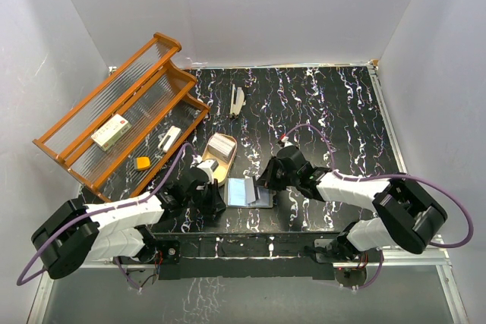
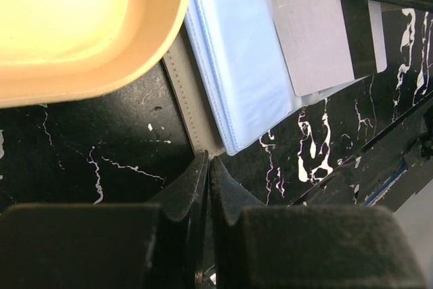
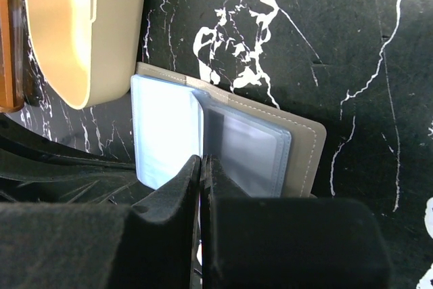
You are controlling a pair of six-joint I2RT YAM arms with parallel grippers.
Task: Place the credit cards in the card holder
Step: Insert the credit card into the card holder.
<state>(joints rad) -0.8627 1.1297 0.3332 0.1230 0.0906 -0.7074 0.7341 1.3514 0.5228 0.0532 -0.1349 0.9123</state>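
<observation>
Black white-veined marble table (image 1: pixel 342 111), plain white walls (image 1: pixel 266 5), orange wooden rack (image 1: pixel 83 123) at left

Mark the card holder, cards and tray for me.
card holder (image 1: pixel 244 191), top view, on the open sleeves
cards (image 1: pixel 222 144), top view, on the stack's top face
tray (image 1: pixel 215 163), top view, on its bare floor
</observation>
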